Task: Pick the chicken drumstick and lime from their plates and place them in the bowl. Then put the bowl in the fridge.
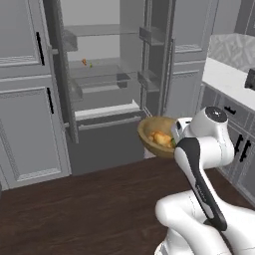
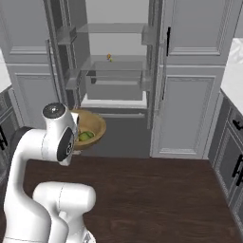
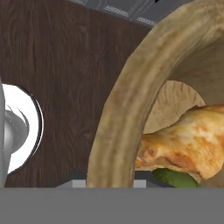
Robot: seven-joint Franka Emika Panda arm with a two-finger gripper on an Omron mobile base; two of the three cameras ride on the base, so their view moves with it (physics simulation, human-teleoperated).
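The light-brown wooden bowl [image 1: 151, 130] hangs in the air in front of the open fridge [image 1: 102, 47], tilted, held at its near rim by my gripper [image 1: 174, 141], which is shut on it. The fingers are hidden behind the wrist and the rim. Inside the bowl lie the golden chicken drumstick [image 1: 160, 138] and the green lime [image 2: 85, 136]. In the hand view the thick bowl rim [image 3: 127, 109] curves close by, with the drumstick [image 3: 188, 140] resting over the lime [image 3: 175, 178]. From the right base view the bowl [image 2: 95, 124] shows beside my upper arm. The plates are out of view.
Both fridge doors [image 1: 158, 55] stand open, with door shelves on their inner sides. A small orange item [image 1: 84, 62] sits on a middle fridge shelf above translucent drawers [image 2: 116, 83]. Grey cabinets [image 1: 27, 124] flank the fridge. A white counter [image 1: 226, 77] runs along the right. The floor [image 1: 99, 204] is dark wood.
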